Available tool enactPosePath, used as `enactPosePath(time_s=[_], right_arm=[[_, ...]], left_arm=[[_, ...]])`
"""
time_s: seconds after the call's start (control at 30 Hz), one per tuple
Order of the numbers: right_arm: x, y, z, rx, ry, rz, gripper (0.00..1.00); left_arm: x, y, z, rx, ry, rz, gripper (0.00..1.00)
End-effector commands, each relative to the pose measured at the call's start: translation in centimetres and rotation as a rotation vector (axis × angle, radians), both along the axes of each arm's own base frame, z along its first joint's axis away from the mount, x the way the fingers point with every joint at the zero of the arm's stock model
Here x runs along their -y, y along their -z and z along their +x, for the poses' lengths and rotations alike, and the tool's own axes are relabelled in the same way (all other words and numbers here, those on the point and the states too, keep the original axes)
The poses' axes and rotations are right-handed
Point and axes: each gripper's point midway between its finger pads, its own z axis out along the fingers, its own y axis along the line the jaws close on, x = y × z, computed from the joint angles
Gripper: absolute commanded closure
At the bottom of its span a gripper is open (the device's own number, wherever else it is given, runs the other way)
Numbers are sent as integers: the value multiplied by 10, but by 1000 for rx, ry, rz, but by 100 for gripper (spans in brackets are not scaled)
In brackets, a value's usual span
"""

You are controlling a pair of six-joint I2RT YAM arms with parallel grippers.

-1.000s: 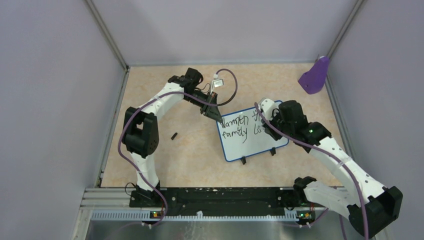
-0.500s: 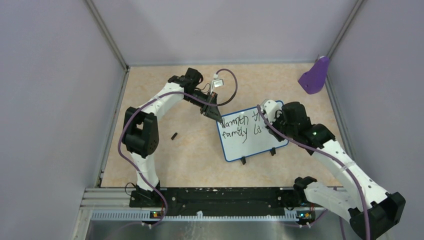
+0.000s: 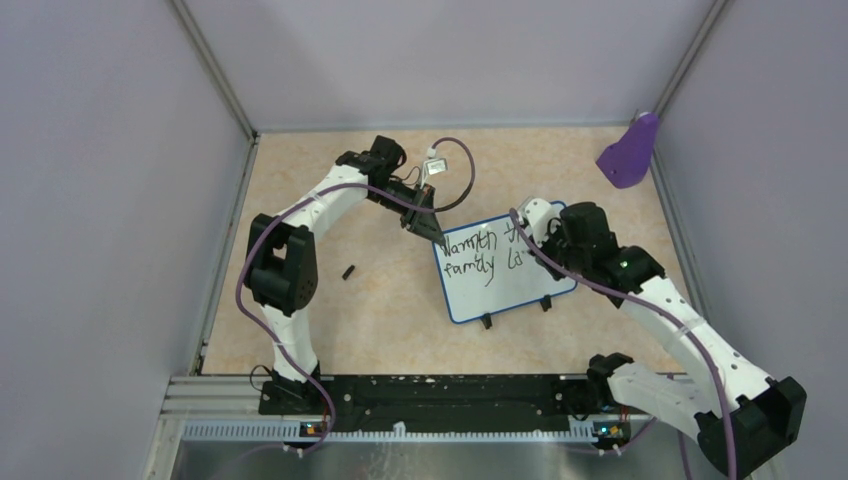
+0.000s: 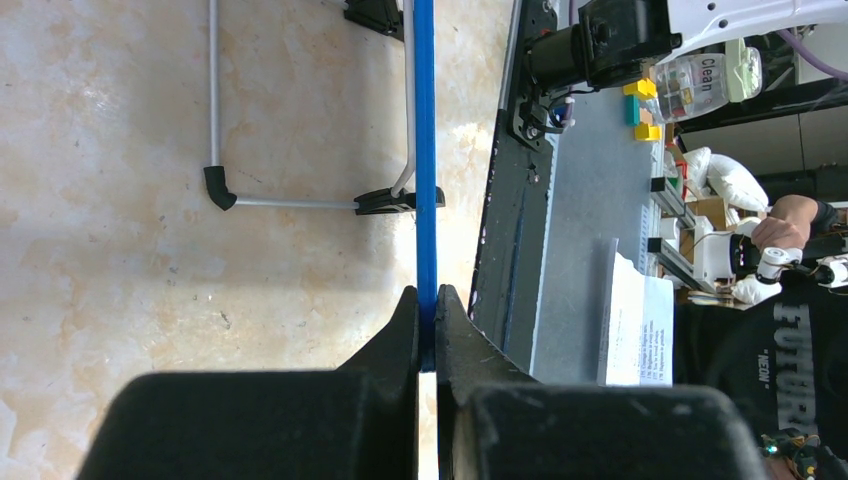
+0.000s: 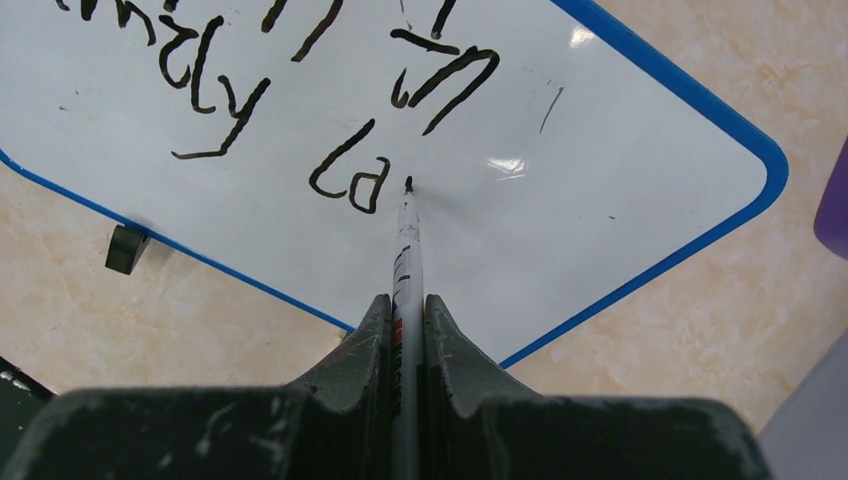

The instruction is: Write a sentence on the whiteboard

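The right arm point(image 3: 680, 320) has pulled slightly inward. The right gripper point(image 5: 406, 305) clamps a marker point(image 5: 406, 240), tip touching the whiteboard point(image 5: 600, 190) beside the black two-line sentence point(image 3: 470, 244). The left gripper point(image 4: 427, 300) pinches the blue rim point(image 4: 425, 150).

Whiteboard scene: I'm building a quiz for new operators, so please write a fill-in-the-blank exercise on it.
1. The left gripper is shut on the whiteboard's ____ rim.
2. The marker is held by the ____ gripper.
3. The sentence is written in ____ ink.
4. The purple scoop lies at the table's far ____ corner.
Missing words: blue; right; black; right.
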Motion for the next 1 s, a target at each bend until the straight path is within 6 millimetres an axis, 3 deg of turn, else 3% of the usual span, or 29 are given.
enactPosePath(time_s=[0.0, 0.5, 0.77, 0.97], right_arm=[[9, 7, 2, 7, 6, -51, 100], [15, 14, -5, -19, -34, -104, 100], [22, -19, 18, 107, 106, -62, 100], [22, -31, 21, 131, 135, -24, 100]], left_arm=[[0, 7, 11, 64, 4, 17, 100], [1, 8, 12, 61, 3, 16, 100], [1, 9, 12, 58, 1, 18, 100], [0, 9, 12, 61, 2, 21, 100]])
